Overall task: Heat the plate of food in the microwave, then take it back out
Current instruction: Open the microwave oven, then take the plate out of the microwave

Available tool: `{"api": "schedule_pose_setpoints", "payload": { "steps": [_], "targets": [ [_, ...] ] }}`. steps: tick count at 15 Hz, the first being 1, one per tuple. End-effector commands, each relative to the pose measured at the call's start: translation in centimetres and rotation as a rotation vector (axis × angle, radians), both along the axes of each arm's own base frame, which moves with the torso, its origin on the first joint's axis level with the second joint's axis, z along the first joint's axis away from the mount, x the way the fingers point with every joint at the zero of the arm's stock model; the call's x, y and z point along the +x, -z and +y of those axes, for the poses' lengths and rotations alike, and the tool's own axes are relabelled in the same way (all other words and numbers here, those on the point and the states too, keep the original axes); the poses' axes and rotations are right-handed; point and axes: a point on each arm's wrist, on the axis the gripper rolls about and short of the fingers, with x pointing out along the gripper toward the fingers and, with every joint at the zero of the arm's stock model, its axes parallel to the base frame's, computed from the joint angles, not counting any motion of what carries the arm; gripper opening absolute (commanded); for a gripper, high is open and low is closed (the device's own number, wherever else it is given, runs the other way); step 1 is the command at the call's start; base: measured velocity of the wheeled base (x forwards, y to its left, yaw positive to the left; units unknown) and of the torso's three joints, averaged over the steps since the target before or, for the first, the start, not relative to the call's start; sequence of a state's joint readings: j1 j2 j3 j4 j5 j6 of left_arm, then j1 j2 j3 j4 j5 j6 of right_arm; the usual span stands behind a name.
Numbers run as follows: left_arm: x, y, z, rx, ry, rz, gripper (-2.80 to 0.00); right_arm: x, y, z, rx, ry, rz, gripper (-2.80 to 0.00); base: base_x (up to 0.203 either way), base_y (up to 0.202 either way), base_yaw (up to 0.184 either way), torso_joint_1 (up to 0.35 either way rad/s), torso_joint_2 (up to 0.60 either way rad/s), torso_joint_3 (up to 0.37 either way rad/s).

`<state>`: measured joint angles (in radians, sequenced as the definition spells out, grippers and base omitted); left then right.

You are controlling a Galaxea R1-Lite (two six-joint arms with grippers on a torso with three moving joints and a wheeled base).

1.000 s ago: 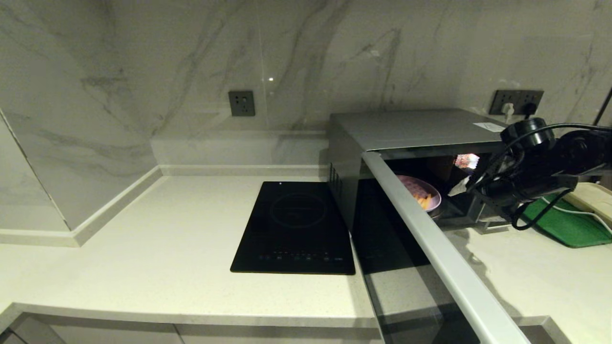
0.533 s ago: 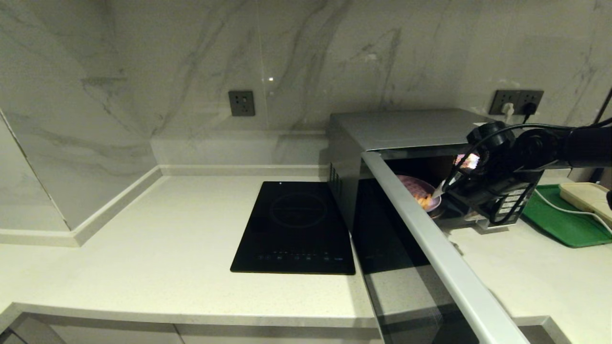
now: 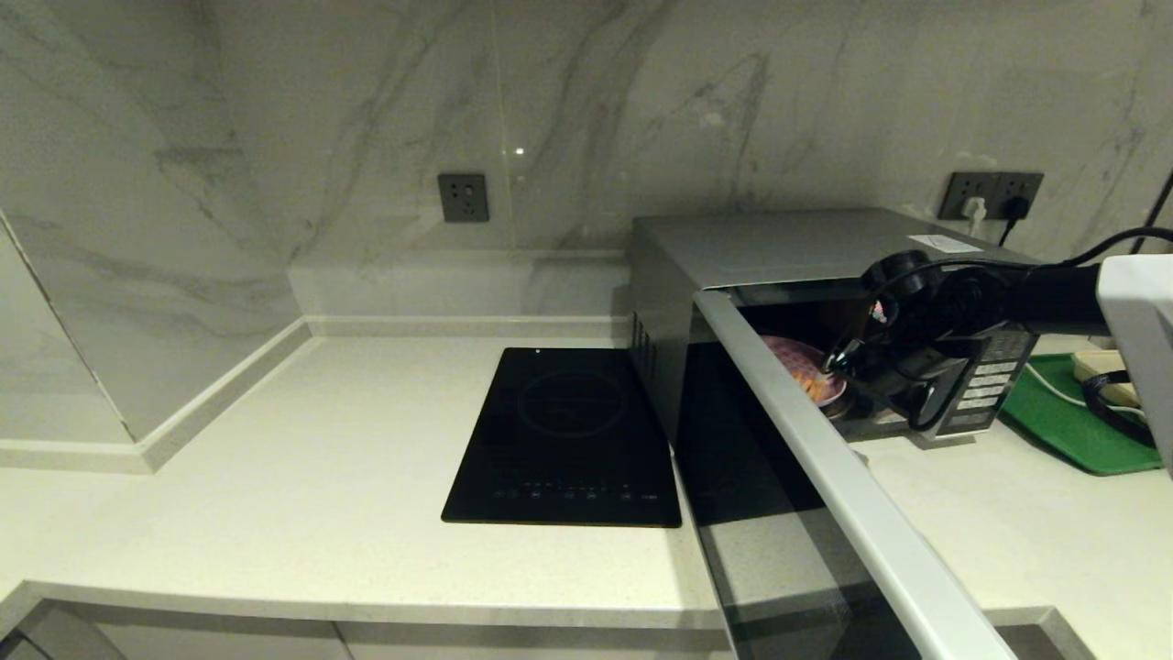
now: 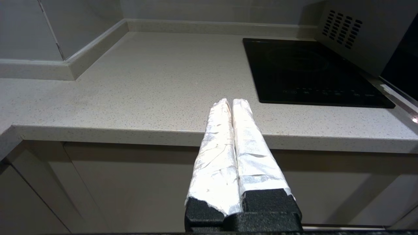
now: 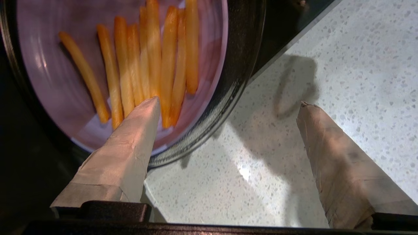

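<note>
1. Head view: the microwave [image 3: 779, 247] was seen at about 3 o'clock on the bench [image 3: 321, 477], its door [image 3: 825, 486] swung open toward the camera. The plate of food [image 3: 806, 371] was seen inside the cavity, on the turntable. The right hand [image 3: 838, 359] was held at the cavity mouth, at the plate's near, right-side rim, the arm reaching in from 3 o'clock. The black cooktop [image 3: 568, 431] lay just left of the microwave, and a green tray [image 3: 1063, 422] lay beyond it toward 3 o'clock.

2. Left wrist view: the left hand [image 4: 232, 104] was seen with its two wrapped fingers pressed together, nothing between them, parked well above the bench top, well apart from the microwave. The right arm was therefore judged much the nearer.

3. Right wrist view: the right hand [image 5: 228, 104] was seen spread wide. One finger [image 5: 130, 143] was held over the plate of food [image 5: 49, 81], its tip over the ends of the fries [image 5: 147, 58]; the other finger [image 5: 329, 147] was held outside, over the speckled bench. The plate's rim lay between the two fingers, nearer the inner one. No contact could be confirmed. A closing pinch across the rim was judged to be the coming move.
</note>
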<state>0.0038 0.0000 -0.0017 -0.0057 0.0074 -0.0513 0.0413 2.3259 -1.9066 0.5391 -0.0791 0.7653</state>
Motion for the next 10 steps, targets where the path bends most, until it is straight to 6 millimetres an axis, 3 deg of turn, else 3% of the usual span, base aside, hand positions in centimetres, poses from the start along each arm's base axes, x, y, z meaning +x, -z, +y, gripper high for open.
{"api": "schedule_pose_setpoints", "payload": {
  "steps": [1,10],
  "targets": [
    [0.0,0.0,0.0,-0.001,-0.001,-0.001,-2.8,0.2,0.6,-0.1,-0.001,0.007,0.011,0.0,0.0,0.0,0.0,0.0,0.0,0.0],
    [0.0,0.0,0.0,-0.001,-0.001,0.0,-2.8,0.4,1.7,-0.6,-0.023,0.05,0.038,0.0,0.0,0.0,0.0,0.0,0.0,0.0]
  ]
}}
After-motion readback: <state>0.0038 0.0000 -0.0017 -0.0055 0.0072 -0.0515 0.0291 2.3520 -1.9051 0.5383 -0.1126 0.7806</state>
